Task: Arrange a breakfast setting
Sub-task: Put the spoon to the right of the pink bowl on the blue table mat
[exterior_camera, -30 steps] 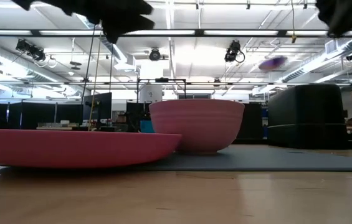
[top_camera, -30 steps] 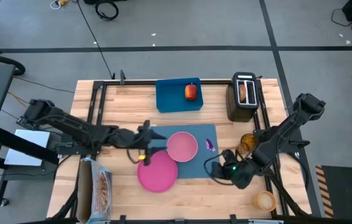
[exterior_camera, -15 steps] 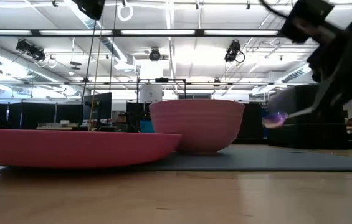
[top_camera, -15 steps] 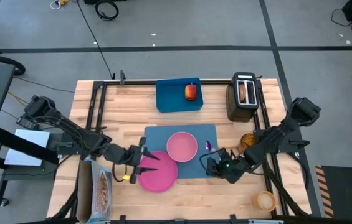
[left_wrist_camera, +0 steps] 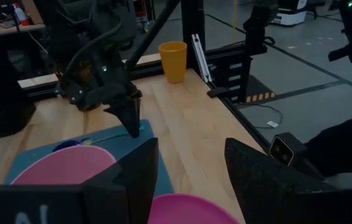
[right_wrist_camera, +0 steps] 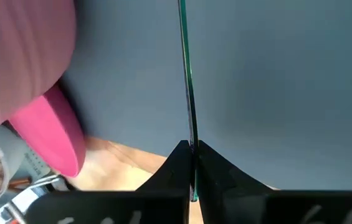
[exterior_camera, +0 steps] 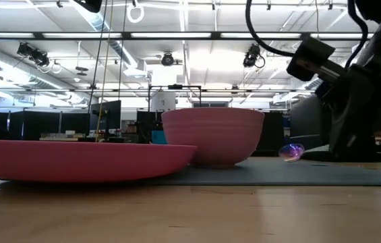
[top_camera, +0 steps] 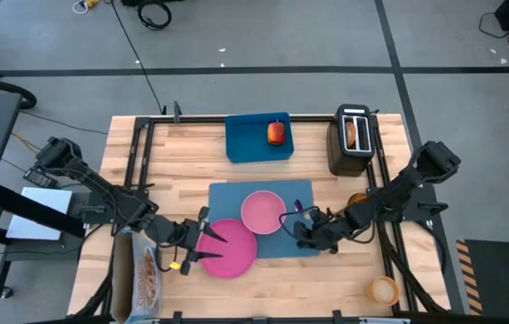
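Observation:
The slate-blue mat (top_camera: 301, 193) lies mid-table with the pink bowl (top_camera: 262, 211) on it. The pink plate (top_camera: 228, 248) lies half on the mat's near left corner. My right gripper (top_camera: 308, 230) is shut on the teal-handled spoon (top_camera: 297, 211), low over the mat to the right of the bowl. My left gripper (top_camera: 209, 246) is open and empty over the plate's left rim. The red apple (top_camera: 276, 132) sits on the brighter blue tray. The toast (top_camera: 351, 133) stands in the black toaster. The orange cup (top_camera: 383, 290) stands at the near right corner. My right gripper pinches the spoon's thin teal handle (right_wrist_camera: 190, 138) near its free end, between its two fingertips (right_wrist_camera: 177, 163). The fingers slant down from the table's right, across the handle. The spoon's purple bowl end (exterior_camera: 291, 152) points away, down close to the mat; I cannot tell whether it touches.
The blue tray (top_camera: 247, 142) lies at the far edge, the black toaster (top_camera: 351, 153) at the far right. An amber glass (top_camera: 356, 203) stands right of the mat. A packet (top_camera: 147, 270) lies at the near left. Bare wood shows near the front edge.
My right gripper has come down toward the mat and a little toward the table's left with the spoon, whose bowl end has sunk from high above the table to mat height beside the pink bowl. My left gripper has drawn back toward the near edge, over the plate's left rim.

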### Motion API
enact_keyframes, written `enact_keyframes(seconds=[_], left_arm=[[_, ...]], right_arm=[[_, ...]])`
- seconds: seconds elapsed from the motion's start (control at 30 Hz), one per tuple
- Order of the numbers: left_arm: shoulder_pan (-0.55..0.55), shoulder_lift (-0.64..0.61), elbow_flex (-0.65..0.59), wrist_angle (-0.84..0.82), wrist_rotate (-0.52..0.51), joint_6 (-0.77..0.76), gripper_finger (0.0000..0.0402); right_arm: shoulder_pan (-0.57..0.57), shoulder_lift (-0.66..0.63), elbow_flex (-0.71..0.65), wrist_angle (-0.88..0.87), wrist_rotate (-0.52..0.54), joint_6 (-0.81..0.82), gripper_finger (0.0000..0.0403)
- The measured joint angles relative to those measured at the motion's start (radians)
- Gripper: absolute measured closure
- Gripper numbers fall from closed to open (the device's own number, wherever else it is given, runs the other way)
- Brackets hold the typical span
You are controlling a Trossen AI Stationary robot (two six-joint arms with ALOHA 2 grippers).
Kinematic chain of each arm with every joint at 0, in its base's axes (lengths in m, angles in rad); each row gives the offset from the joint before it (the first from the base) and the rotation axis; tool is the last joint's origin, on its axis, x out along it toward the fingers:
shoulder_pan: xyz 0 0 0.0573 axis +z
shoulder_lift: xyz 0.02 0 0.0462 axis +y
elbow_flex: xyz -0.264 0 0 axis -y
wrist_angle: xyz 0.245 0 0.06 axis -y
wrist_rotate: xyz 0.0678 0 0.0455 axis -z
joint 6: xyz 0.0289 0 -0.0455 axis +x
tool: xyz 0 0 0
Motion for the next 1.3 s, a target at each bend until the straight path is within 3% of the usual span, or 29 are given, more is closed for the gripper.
enact_keyframes(seconds=[0.8,1.3], left_arm=[[0.000,0.000,0.000,-0.006,0.000,-0.015,0.0209],[0.000,0.000,0.000,-0.006,0.000,-0.026,0.0209]], right_arm=[[-0.035,0.014,0.001,-0.009,0.009,-0.065,0.0336],[-0.015,0.014,0.001,-0.035,-0.027,-0.039,0.0334]])
